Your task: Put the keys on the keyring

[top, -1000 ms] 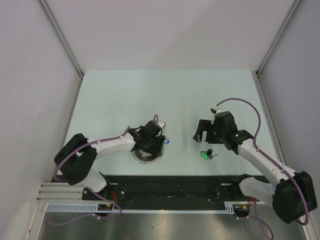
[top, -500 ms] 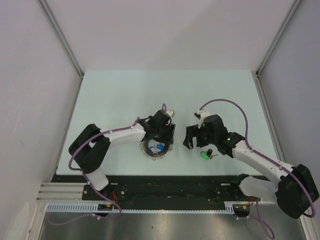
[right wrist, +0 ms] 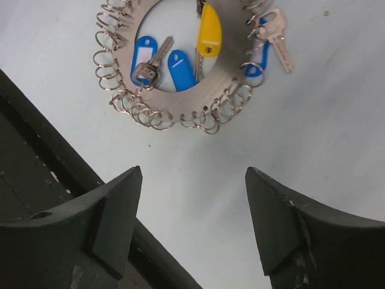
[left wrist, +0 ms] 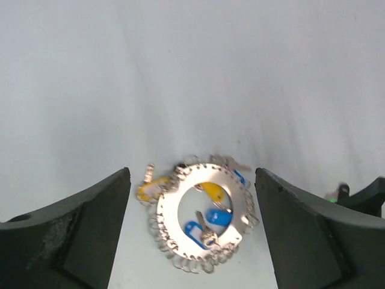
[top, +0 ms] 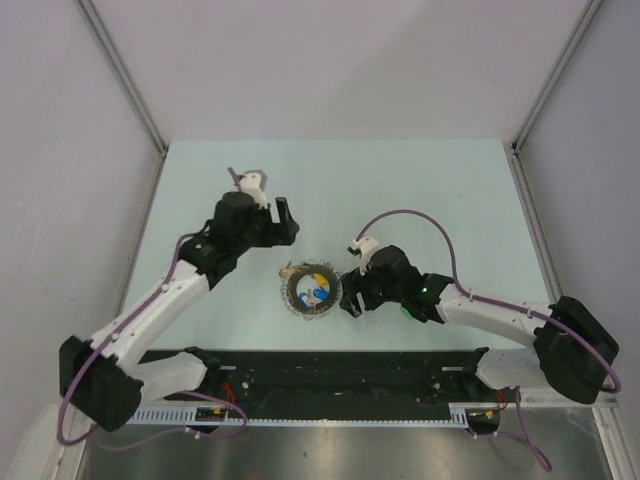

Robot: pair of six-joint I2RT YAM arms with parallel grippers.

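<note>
A: Progress?
B: Left tool (top: 280, 224) hovers off the keyring's (right wrist: 183, 100) far left, jaws wide, empty. The keyring lies flat on the tabletop (top: 400, 190); a yellow key (right wrist: 209, 29) and blue keys (right wrist: 144, 51) look hooked onto it.
A: Rightward?
B: Right tool (top: 350, 297) sits just right of the keyring, parted, holding nothing. Beyond it a green key (top: 408, 311) lies loose, not yet on, I judge.

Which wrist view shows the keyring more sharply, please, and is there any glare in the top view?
Right wrist view: the keyring is crisp, each wire loop distinct. Left wrist view: it is soft and smeared, loops running together. Top view: the table is evenly lit, no glare showing.
</note>
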